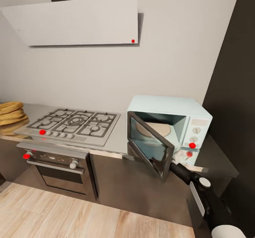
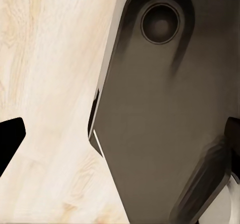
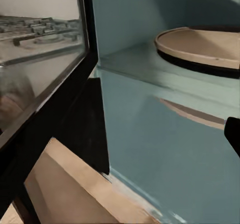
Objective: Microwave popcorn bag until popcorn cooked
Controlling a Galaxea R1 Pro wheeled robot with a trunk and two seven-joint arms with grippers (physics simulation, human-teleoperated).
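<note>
The microwave (image 1: pixel 169 125) is seen in the head view standing on the countertop (image 1: pixel 117 139) near its right end, just beside the steel gas hob (image 1: pixel 72 124). Its door (image 1: pixel 150 144) is swung open past the worktop's front edge, and the round tan turntable (image 1: pixel 157 129) is exposed inside the pale blue cavity. The popcorn bag (image 1: pixel 10 112) is placed at the far left end of the worktop, well apart from the microwave, with its ringed tan folds cut off by the frame edge. The built-in oven (image 1: pixel 58 167) is set under the hob.

The right arm (image 1: pixel 198 188) is extended toward the lower edge of the open door; whether its jaws are wide or narrow cannot be told. In the right wrist view the turntable (image 3: pixel 200 46) is seen close up.

In the left wrist view the wooden floor (image 2: pixel 45 84) and the robot's dark base (image 2: pixel 165 124) are shown, with black fingertips (image 2: pixel 10 139) set wide apart at the frame's sides.
</note>
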